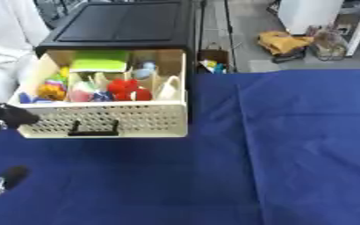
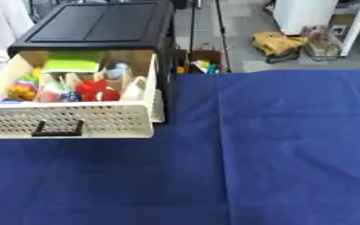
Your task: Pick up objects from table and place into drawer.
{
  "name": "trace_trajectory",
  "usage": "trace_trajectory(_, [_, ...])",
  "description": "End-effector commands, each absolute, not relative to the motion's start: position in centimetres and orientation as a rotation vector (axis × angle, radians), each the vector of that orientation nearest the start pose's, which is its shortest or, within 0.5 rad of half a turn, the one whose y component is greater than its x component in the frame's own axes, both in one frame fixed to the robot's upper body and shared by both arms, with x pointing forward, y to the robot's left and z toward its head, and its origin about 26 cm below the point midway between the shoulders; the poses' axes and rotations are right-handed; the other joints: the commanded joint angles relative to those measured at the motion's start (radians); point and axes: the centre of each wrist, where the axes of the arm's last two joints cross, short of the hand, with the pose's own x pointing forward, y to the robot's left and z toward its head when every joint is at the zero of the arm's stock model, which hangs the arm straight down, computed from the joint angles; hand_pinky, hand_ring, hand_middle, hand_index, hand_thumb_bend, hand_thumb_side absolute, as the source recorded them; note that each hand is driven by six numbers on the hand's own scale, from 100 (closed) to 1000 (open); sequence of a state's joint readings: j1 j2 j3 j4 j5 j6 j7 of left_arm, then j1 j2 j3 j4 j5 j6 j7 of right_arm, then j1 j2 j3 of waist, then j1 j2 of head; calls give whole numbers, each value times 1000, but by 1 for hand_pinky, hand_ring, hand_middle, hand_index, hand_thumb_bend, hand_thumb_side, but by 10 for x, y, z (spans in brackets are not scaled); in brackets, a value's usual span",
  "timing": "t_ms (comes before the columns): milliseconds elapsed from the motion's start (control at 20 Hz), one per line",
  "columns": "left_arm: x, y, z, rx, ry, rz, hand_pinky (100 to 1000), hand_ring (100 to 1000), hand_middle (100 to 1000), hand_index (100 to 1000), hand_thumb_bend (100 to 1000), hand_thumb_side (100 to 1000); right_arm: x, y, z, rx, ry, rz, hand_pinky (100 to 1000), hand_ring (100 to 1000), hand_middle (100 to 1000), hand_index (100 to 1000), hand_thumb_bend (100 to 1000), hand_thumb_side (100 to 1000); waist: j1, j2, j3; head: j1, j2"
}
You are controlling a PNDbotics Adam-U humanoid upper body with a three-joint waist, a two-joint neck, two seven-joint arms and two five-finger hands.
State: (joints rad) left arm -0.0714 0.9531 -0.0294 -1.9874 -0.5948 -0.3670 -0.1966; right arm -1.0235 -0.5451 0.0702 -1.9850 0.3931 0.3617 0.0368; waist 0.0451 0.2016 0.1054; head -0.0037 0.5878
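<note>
A cream perforated drawer (image 1: 137, 119) stands pulled out of a black cabinet (image 1: 121, 24) at the table's far left. Inside lie a green flat item (image 1: 100, 60), a red thing (image 1: 127, 89), a yellow-orange toy (image 1: 52, 90), something pink (image 1: 81, 93), a white piece (image 1: 167, 88) and a small pale-blue bottle (image 1: 145, 69). My left hand (image 1: 8, 116) shows as a black shape at the left edge, beside the drawer's front left corner; another dark tip of it (image 1: 12, 174) shows lower down. It holds nothing that I can see. No right hand appears.
A blue cloth (image 1: 290, 149) covers the table, with no loose objects on it. A person in white (image 1: 6, 39) stands at the far left behind the drawer. Beyond the far edge, on the floor, are a yellow bundle (image 1: 283, 41) and a wire basket (image 1: 329, 46).
</note>
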Motion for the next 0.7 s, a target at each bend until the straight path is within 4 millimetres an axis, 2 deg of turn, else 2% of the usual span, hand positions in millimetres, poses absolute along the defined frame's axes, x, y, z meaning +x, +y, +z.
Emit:
trace_trajectory(50, [267, 353, 216, -1166, 2300, 2578, 453, 662, 762, 921, 339, 1000, 273, -211, 422, 1139, 3180, -647, 534, 670, 548, 756, 254, 739, 7, -18, -2, 2, 4])
trace_trajectory(250, [265, 351, 210, -1094, 2280, 2719, 457, 664, 776, 927, 337, 1000, 277, -216, 415, 1177, 3114, -502, 550, 689, 561, 761, 218, 748, 12, -15, -6, 1, 2])
trace_trajectory(500, [265, 350, 210, -1070, 2285, 2755, 457, 664, 776, 927, 337, 1000, 280, -217, 410, 1182, 3088, -446, 550, 689, 561, 761, 218, 748, 13, -14, -7, 0, 1])
trace_trajectory(600, [266, 348, 211, -1065, 2287, 2756, 414, 617, 769, 954, 328, 1000, 281, -220, 407, 1195, 3087, -421, 557, 696, 565, 758, 191, 733, 17, -9, -14, 6, 0])
trace_trajectory(650, [267, 346, 211, -1063, 2292, 2756, 414, 617, 769, 954, 328, 1000, 282, -224, 405, 1219, 3079, -392, 556, 695, 566, 756, 112, 729, 18, -8, -17, 8, -1])
trace_trajectory(700, [268, 344, 212, -1070, 2295, 2753, 375, 580, 735, 944, 340, 1000, 284, -228, 402, 1238, 3070, -367, 555, 694, 563, 755, 189, 729, 18, -7, -19, 9, -1])
